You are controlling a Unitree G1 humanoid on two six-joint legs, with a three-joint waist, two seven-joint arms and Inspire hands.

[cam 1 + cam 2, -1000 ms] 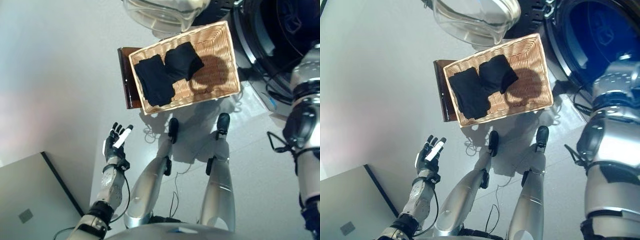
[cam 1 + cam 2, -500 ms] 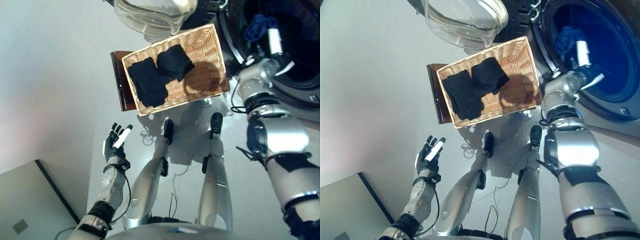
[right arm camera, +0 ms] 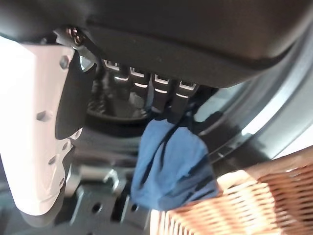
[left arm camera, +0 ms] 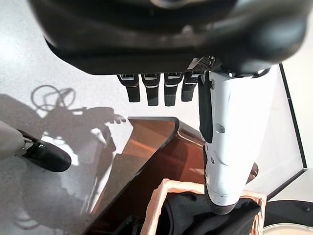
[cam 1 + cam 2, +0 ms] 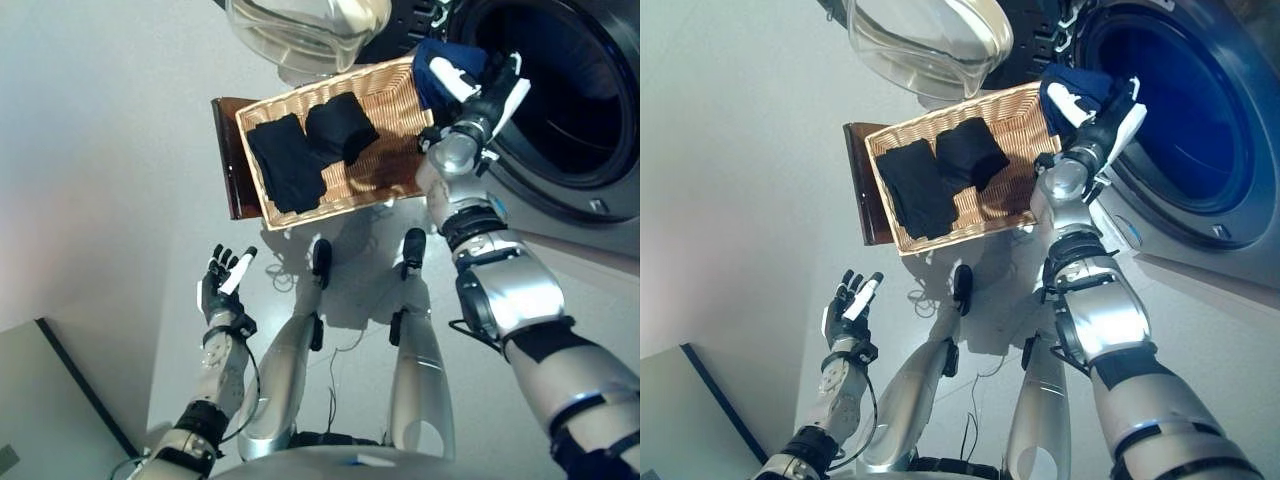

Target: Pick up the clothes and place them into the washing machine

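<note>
Blue cloth [image 5: 438,72] hangs bunched and crumpled below the open right hand [image 5: 482,88], which is raised at the far corner of the basket [image 5: 400,170], just beside the rim of the washing machine [image 5: 575,150]. In the right wrist view the cloth [image 3: 168,166] droops in a soft, wrinkled lump, with a darker seam or cord running down it, and the fingers [image 3: 164,100] reach down to its top edge, spread open. It dangles over the edge of the basket [image 3: 234,205], with the dark drum opening behind it.

Two black garments lie in the wicker basket: one flat and roughly folded [image 5: 287,175] toward the near left side, the other [image 5: 340,125] lumpier, overlapping it toward the far side. The rest of the woven bottom is bare. The basket sits on a dark brown stand [image 5: 228,160] on the pale floor [image 5: 110,160].

Above the basket the machine's clear glass door [image 5: 300,30] stands swung open.

The left hand [image 5: 222,287] hovers low on the left, well apart from the basket, palm up, fingers straight and slightly spread, holding nothing.
</note>
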